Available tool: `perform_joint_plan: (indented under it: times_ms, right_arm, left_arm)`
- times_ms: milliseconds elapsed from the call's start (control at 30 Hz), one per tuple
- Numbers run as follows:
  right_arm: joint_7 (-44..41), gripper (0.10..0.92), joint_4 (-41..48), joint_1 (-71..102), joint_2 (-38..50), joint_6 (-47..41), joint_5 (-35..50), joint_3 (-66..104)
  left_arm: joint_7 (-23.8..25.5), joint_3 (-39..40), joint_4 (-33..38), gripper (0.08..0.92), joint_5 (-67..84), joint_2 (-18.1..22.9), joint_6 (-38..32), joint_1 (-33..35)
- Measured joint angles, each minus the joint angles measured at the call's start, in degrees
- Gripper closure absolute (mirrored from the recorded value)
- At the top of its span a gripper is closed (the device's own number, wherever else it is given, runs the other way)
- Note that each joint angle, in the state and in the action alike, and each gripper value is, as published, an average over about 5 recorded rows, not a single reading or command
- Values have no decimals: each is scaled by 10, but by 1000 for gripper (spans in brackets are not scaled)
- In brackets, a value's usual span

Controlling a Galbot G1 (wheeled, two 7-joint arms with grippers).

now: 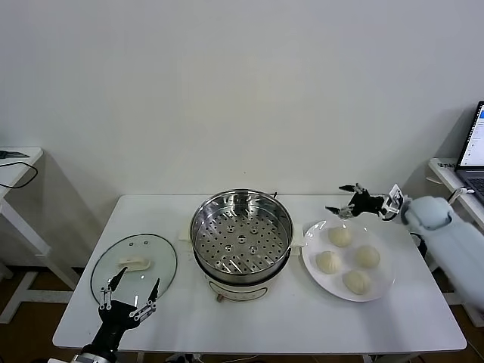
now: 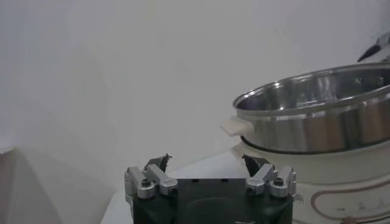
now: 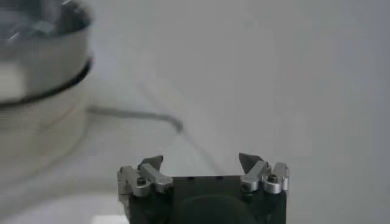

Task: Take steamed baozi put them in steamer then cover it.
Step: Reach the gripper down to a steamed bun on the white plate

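Observation:
Four cream-white baozi (image 1: pixel 340 237) lie on a white plate (image 1: pixel 382 283) at the right of the table. The steel steamer (image 1: pixel 241 231) stands open in the middle, its perforated tray empty; its side also shows in the left wrist view (image 2: pixel 317 119) and in the right wrist view (image 3: pixel 36 67). The glass cover (image 1: pixel 134 265) with a white handle lies flat at the left. My right gripper (image 1: pixel 342 199) is open and empty, above the plate's far edge. My left gripper (image 1: pixel 134 290) is open and empty at the front left, just in front of the cover.
A thin dark cable (image 3: pixel 137 115) runs over the table behind the steamer. A laptop (image 1: pixel 474 155) sits on a side table at the far right. Another white table (image 1: pixel 15 170) with a black cable stands at the far left.

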State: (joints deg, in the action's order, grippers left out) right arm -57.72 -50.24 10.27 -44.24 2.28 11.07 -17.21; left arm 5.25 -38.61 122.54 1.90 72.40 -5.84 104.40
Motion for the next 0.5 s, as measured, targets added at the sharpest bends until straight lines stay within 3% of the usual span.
perform_joint_plan:
  times_ms: [233, 500]
  right_arm:
    - [-99, 203, 76, -68, -40, 20, -108, -65]
    - [-136, 203, 142, -102, -96, 40, -200, -95]
  left_arm:
    - [-5, -2, 0, 177, -1, 2, 0, 5]
    - [-10, -2, -1, 177, -4, 6, -3, 14]
